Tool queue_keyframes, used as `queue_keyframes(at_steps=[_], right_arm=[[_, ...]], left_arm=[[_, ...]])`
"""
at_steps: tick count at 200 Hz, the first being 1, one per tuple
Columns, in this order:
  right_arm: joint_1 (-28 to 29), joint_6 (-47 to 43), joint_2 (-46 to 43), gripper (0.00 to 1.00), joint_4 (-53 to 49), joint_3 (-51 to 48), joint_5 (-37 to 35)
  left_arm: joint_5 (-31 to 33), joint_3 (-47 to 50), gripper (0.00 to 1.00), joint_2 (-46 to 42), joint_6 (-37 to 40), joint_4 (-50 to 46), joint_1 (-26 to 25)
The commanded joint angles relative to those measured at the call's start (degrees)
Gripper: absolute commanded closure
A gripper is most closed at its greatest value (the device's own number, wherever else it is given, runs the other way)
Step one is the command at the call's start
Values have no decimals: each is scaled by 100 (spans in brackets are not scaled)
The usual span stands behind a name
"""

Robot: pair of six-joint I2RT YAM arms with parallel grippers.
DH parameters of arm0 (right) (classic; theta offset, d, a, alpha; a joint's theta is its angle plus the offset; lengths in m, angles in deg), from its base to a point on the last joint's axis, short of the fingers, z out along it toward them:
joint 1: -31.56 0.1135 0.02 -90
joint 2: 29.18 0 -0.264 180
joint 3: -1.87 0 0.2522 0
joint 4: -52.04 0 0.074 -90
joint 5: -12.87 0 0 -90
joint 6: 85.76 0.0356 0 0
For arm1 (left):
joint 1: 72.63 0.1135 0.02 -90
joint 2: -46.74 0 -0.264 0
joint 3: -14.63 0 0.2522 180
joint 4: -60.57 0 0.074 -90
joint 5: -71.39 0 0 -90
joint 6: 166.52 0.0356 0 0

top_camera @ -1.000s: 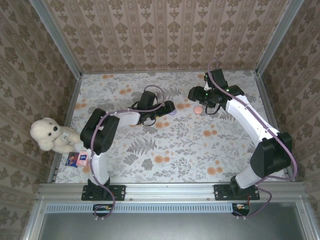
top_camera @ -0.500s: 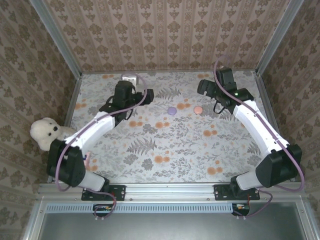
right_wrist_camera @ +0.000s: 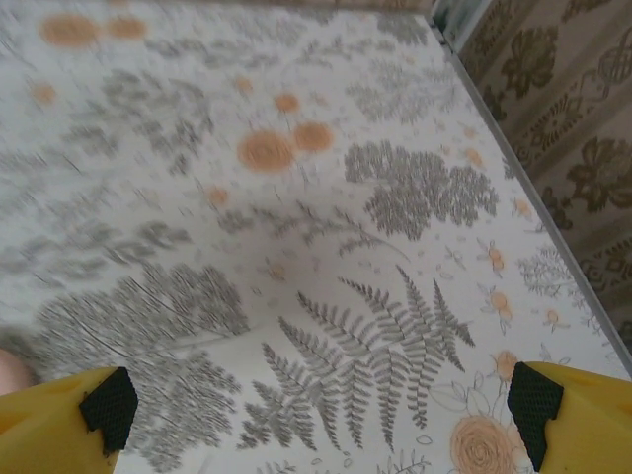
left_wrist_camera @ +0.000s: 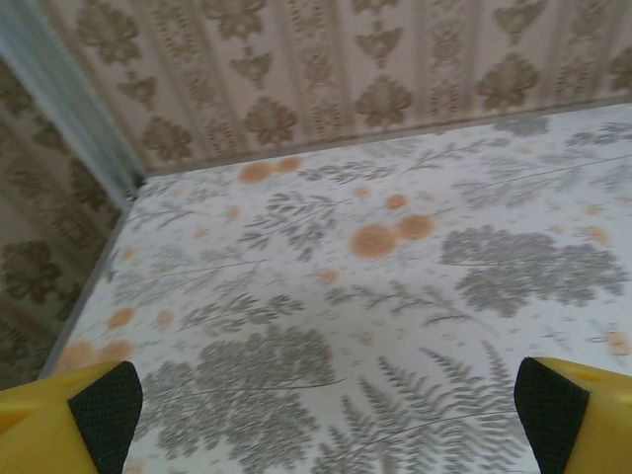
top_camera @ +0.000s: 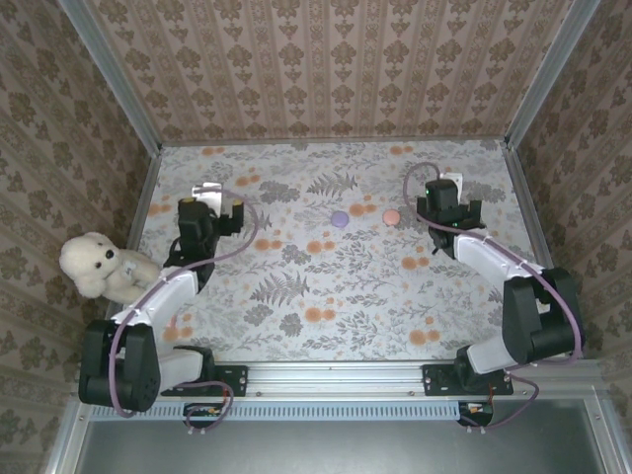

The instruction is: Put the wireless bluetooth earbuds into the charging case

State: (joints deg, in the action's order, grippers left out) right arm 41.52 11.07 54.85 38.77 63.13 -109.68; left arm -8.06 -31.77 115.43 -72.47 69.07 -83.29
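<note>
While left end effector point(top_camera: 219, 196) and right end effector point(top_camera: 442, 184) stand wide open, empty, purple disc point(top_camera: 340, 219) and pink disc point(top_camera: 391, 216) lie between them on surface point(top_camera: 326, 286), near each other, toward far side.

No readable text, labels, brands or numbers; wrist views possibly too blurry.

Too small to identify: purple disc point(top_camera: 340, 218), pink disc point(top_camera: 391, 215)
</note>
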Motion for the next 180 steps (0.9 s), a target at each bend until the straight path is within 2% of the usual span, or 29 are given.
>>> queue_keyframes(at_steps=[1,23,37,44,50,60,69,80,89,95,103,109,117,136,180], right_arm=[[-64,-447,135,0,1426,-522,-183],[-139,-559,209,0,2226,-966,257],[-194,-620,247,0,3285,-1505,787],[-212,-709,294,0,3731,-1730,1040],[-224,-677,265,0,3822,-1805,1067],[-389,-620,178,0,4016,-2004,1505],[-558,-527,131,0,4224,-2153,1850],[-721,-452,206,0,4682,-2421,2248],[-743,-530,525,0,5633,-2684,2362],[-745,-529,414,0,5403,-2606,2410],[-768,-514,346,0,4836,-2421,2540],[-831,-495,438,0,4972,-2407,2677],[-913,-444,383,0,4796,-2391,2824],[-916,-446,384,0,4810,-2381,2810],[-862,-481,360,0,4897,-2439,2711]], left_arm=[[-69,392,0,-20,219,836,238],[-53,832,0,138,298,1400,316],[-268,1124,0,395,287,2075,428],[-243,1017,0,452,240,1787,473],[-501,967,0,490,159,1703,573],[-847,1022,0,621,85,1743,724],[-1149,1384,0,925,52,2676,862],[-1104,1725,0,1444,-10,3719,890],[-1183,1760,0,1812,6,4095,909],[-1229,1690,0,2030,87,4261,907],[-1304,1532,0,1954,84,3811,916],[-1426,1391,0,1866,75,3379,941],[-1525,1285,0,1949,143,3341,958],[-1419,970,0,1942,14,2725,991],[-1309,926,0,1946,-142,2643,1080]])
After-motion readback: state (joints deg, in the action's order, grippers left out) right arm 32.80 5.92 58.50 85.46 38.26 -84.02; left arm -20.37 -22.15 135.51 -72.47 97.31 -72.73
